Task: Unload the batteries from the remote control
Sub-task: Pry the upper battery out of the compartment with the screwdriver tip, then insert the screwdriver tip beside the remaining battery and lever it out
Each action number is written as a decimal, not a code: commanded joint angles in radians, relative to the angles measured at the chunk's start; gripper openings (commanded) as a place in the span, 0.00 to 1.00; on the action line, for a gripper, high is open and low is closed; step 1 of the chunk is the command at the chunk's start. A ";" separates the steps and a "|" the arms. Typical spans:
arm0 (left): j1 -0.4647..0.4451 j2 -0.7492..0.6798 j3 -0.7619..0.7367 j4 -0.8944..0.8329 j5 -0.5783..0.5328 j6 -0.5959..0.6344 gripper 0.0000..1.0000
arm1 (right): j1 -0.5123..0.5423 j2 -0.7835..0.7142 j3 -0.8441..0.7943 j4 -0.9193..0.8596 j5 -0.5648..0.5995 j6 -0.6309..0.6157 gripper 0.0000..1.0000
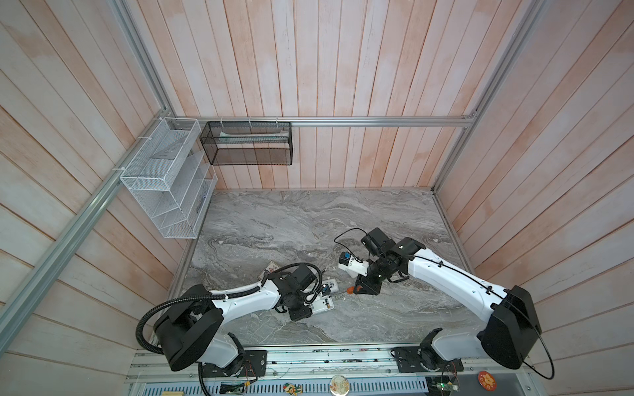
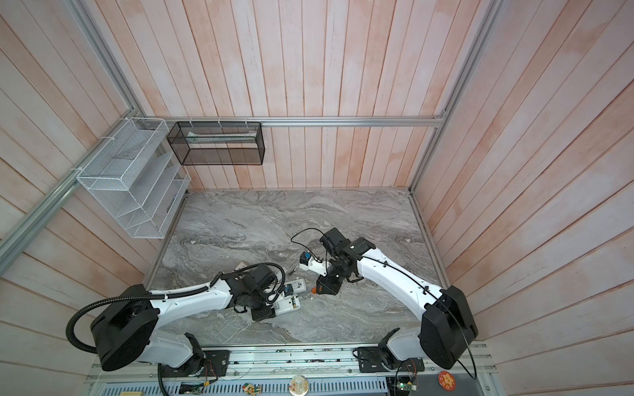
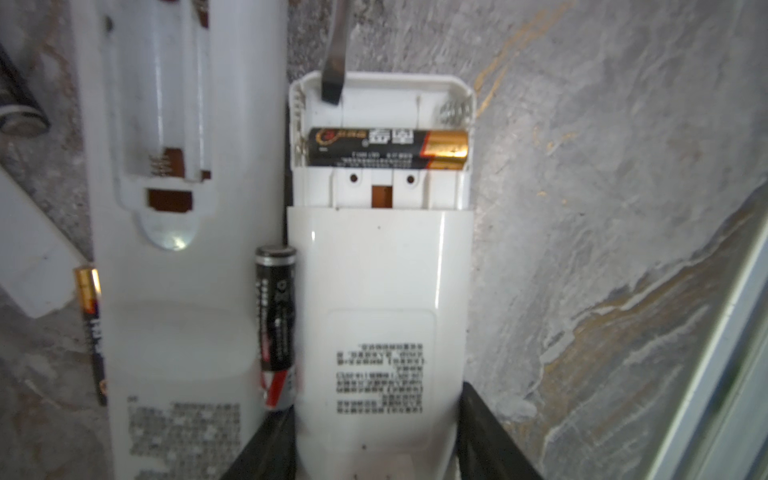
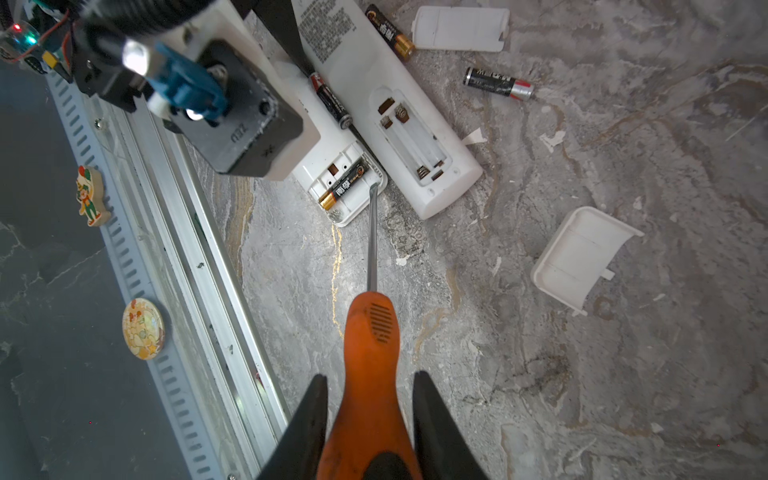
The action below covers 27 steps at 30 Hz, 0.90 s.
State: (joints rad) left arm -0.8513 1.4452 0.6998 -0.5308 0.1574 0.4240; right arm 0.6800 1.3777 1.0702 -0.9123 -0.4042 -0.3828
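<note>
My left gripper (image 3: 376,419) is shut on a short white remote control (image 3: 380,291) lying face down with its compartment uncovered. One black and gold battery (image 3: 388,147) lies across the compartment; the slot beside it is empty. My right gripper (image 4: 370,376) is shut on an orange-handled screwdriver (image 4: 370,340), whose tip (image 3: 332,83) rests in that empty slot. A longer white remote (image 4: 374,83) lies alongside with an empty compartment. Three loose batteries lie out: one (image 3: 276,320) between the remotes, one (image 4: 389,32) beside the longer remote, one (image 4: 498,83) on the marble.
Two white covers (image 4: 461,28) (image 4: 582,257) lie loose on the marble table (image 1: 308,223). An aluminium rail (image 4: 187,249) runs along the table's front edge close to the short remote. A small card (image 1: 271,267) lies behind my left arm. Wire baskets (image 1: 164,178) hang on the wall.
</note>
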 commanded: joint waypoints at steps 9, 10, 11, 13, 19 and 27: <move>0.000 0.036 0.043 -0.122 0.271 0.085 0.38 | 0.003 -0.061 0.054 -0.031 -0.053 0.053 0.04; 0.004 0.038 0.043 -0.125 0.285 0.084 0.38 | 0.003 -0.067 0.054 -0.033 -0.049 0.054 0.04; 0.008 0.037 0.042 -0.126 0.296 0.082 0.38 | 0.003 -0.073 0.053 -0.035 -0.046 0.056 0.04; 0.009 0.043 0.042 -0.121 0.271 0.073 0.38 | 0.003 -0.082 0.051 -0.040 -0.043 0.058 0.04; 0.009 0.058 0.053 -0.117 0.101 0.059 0.38 | 0.003 -0.104 0.039 -0.055 -0.040 0.054 0.04; 0.010 0.044 0.035 -0.101 0.005 0.048 0.39 | 0.003 -0.088 0.011 -0.057 -0.055 0.018 0.04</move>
State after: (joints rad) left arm -0.8471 1.4792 0.7433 -0.6121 0.2367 0.4778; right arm 0.6800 1.2808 1.0920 -0.9455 -0.4362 -0.3424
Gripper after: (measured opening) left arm 0.556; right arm 0.307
